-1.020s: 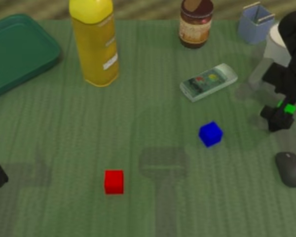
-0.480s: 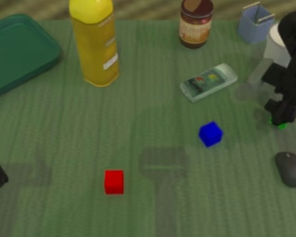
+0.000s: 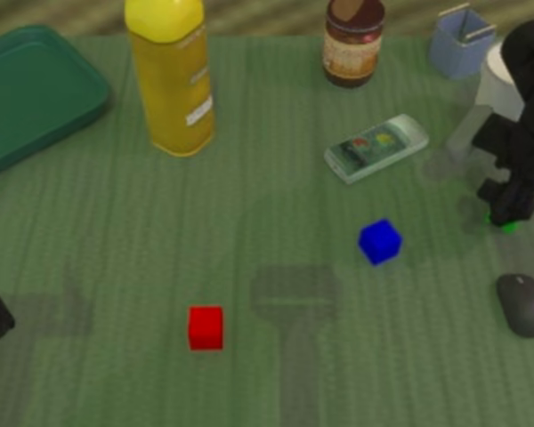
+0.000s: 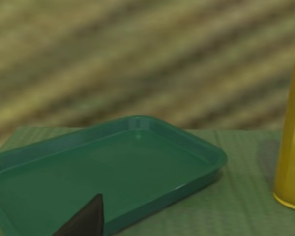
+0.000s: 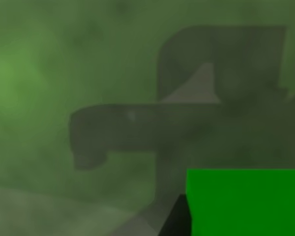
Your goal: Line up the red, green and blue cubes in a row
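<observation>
Here the right tool (image 3: pixel 509 206) sits low at the right side of the surface (image 3: pixel 276 178), right over the green cube (image 3: pixel 507 226), which peeks out beneath it; whether it grips the cube cannot be told. The blue cube (image 3: pixel 379 241) lies nearer the middle, the red cube (image 3: pixel 206 327) well to its left. The left arm is parked at the left edge.

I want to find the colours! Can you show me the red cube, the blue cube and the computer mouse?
red cube (image 3: pixel 206 327), top view, middle of its top face.
blue cube (image 3: pixel 379 241), top view, middle of its top face.
computer mouse (image 3: pixel 521 304), top view, middle of its back.
</observation>
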### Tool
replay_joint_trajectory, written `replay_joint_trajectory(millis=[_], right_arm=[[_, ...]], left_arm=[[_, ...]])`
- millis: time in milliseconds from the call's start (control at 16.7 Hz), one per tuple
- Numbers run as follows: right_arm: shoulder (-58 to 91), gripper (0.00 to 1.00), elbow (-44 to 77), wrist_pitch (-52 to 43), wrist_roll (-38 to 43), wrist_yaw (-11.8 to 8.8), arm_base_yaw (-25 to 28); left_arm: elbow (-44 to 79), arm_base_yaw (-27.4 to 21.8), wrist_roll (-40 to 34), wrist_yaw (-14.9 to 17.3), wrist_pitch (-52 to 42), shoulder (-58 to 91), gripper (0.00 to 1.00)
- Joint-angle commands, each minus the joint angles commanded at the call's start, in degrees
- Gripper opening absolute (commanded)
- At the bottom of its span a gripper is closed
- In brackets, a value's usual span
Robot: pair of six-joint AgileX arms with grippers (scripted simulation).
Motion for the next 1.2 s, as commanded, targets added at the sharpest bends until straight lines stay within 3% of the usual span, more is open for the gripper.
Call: replay_joint_trajectory(millis=[480, 840, 1020, 1200], right_arm=[[-3.6, 0.0, 8.4, -12.5, -0.2, 0.0, 0.4], [-4.1, 0.0, 9.2, -13.4, 0.0, -0.1, 0.4], [-4.5, 0.0, 9.0, -13.6, 0.4, -0.1, 4.3], [-5.4, 0.0, 8.3, -14.0, 1.5, -0.1, 12.3]], left_arm=[[0.0, 0.0, 0.0, 0.0, 0.0, 0.0, 1.0], [0.0, 0.0, 0.0, 0.0, 0.0, 0.0, 1.0], [0.0, 0.0, 0.0, 0.0, 0.0, 0.0, 1.0], [0.0, 0.0, 0.0, 0.0, 0.0, 0.0, 1.0]])
